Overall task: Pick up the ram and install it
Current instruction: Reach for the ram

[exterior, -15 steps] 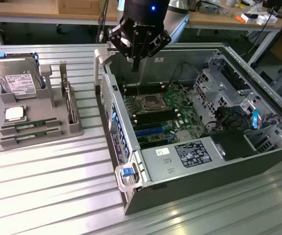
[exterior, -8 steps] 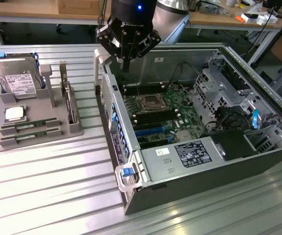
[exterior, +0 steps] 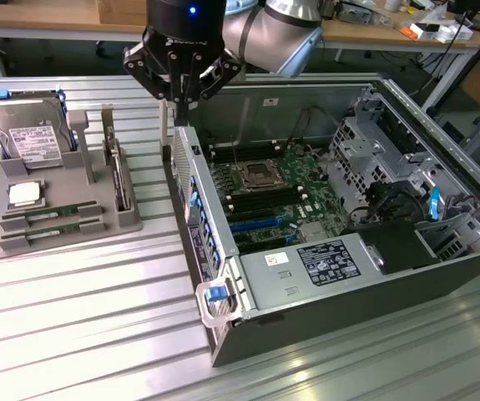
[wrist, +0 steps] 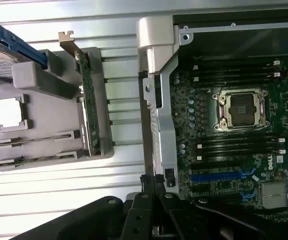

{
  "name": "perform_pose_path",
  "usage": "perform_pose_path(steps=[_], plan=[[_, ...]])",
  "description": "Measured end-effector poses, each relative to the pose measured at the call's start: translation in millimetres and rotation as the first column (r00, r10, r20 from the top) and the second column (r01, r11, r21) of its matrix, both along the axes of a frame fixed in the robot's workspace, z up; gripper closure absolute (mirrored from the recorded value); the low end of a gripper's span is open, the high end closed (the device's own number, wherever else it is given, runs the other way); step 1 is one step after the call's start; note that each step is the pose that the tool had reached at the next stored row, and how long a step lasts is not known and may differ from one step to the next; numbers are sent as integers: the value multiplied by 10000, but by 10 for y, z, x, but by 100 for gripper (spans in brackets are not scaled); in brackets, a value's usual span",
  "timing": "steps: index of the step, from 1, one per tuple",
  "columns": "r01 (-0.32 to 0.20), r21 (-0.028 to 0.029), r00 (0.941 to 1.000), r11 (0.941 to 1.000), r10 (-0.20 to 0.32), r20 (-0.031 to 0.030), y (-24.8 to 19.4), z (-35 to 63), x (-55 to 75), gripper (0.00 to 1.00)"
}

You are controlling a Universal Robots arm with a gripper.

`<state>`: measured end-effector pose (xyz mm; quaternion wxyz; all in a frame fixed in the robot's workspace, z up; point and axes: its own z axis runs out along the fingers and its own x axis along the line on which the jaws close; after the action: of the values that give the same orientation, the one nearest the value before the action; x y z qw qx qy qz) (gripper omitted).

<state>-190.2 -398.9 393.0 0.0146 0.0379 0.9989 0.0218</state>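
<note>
Two green ram sticks [exterior: 49, 212] lie side by side in the front slots of the grey holder tray [exterior: 22, 242]; in the wrist view they appear edge-on [wrist: 36, 141]. My gripper [exterior: 173, 104] hangs above the open computer case's side wall [exterior: 191, 209] nearest the tray. Its thin fingers [wrist: 147, 184] stand close together with nothing visible between them. The motherboard's long black memory slots [exterior: 260, 200] [wrist: 239, 145] run beside the bare CPU socket [exterior: 252, 174].
The tray also carries a grey hard drive [exterior: 29, 134], a square silver CPU chip [exterior: 24, 194] [wrist: 8, 112] and an upright green card [exterior: 121, 180]. The case holds a power supply [exterior: 323, 263], a drive cage [exterior: 373, 159] and cables. Benches stand behind.
</note>
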Motion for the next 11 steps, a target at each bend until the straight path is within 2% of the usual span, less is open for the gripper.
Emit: perform_pose_path(steps=[2,5,10,11], plan=[[-2,0,10000,10000,2,4,0,0,-99,89],[0,0,10000,10000,0,18,0,-2,-349,89],[0,1,10000,10000,0,24,0,-5,-566,89],[-2,-1,10000,10000,2,26,0,-5,-677,89]])
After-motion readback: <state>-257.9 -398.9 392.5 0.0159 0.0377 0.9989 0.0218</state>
